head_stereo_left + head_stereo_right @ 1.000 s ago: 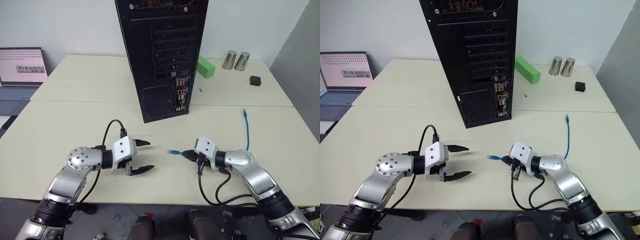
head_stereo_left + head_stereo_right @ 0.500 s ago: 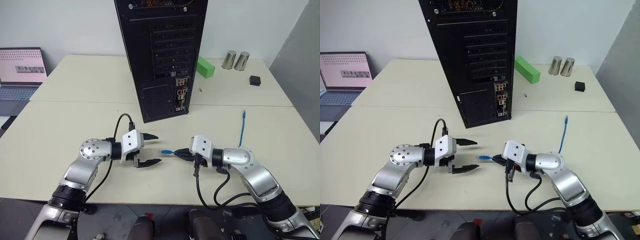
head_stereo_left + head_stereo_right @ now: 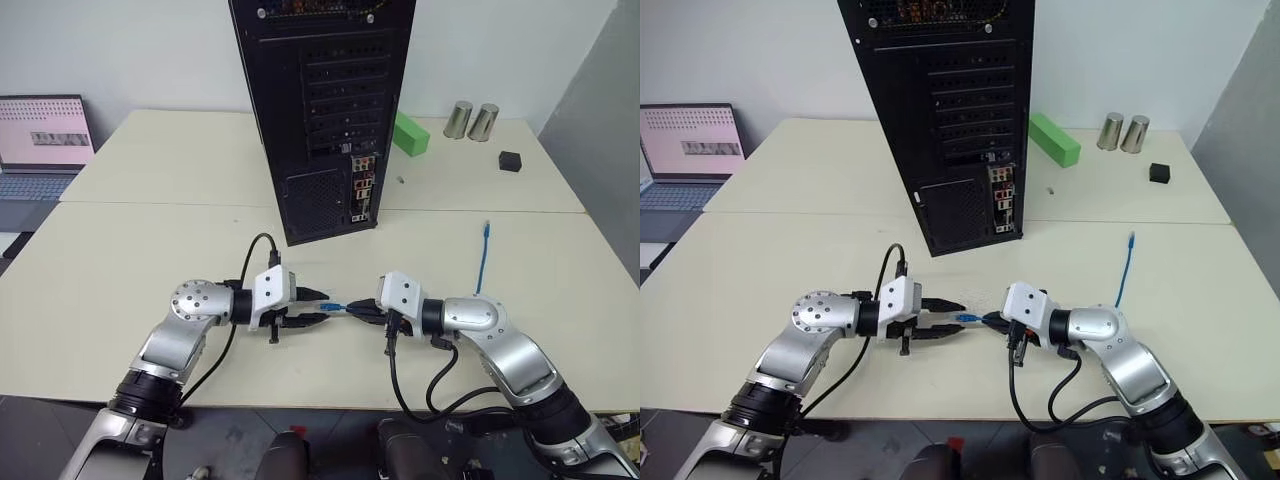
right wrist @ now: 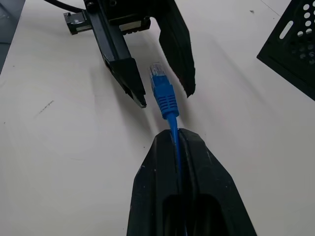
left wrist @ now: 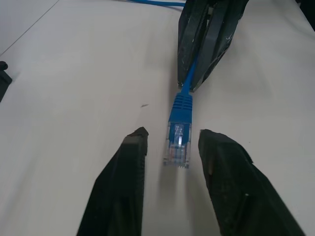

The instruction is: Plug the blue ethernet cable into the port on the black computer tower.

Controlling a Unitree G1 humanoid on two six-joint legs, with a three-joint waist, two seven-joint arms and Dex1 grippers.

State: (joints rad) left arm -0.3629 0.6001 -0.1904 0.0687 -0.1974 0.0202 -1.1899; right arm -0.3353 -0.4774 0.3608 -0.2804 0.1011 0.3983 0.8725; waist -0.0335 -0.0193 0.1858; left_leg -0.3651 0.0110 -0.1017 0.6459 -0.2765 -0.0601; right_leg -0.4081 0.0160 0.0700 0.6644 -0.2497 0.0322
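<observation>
2 grippers meet low over the table [image 3: 120,250]: the right gripper [image 4: 173,142], clamped on the cable [image 4: 170,118], offers its plug [image 5: 178,142] between the left gripper [image 5: 170,145]'s half-closed, seemingly not-yet-touching fingers. Handover underway; next, squeeze, then carry to the tower [image 3: 320,110]'s port [image 3: 358,214].

- Left gripper [image 3: 318,309] points toward the right gripper, low over the table, its two black fingers [image 5: 123,187] narrowly apart, one on each side of the blue ethernet cable's [image 5: 179,129] clear plug, not touching it
- Right gripper [image 3: 362,309] points toward the left one, fingers pressed together on the cable just behind the plug
- Both forearms angle inward, fingertips almost meeting
</observation>
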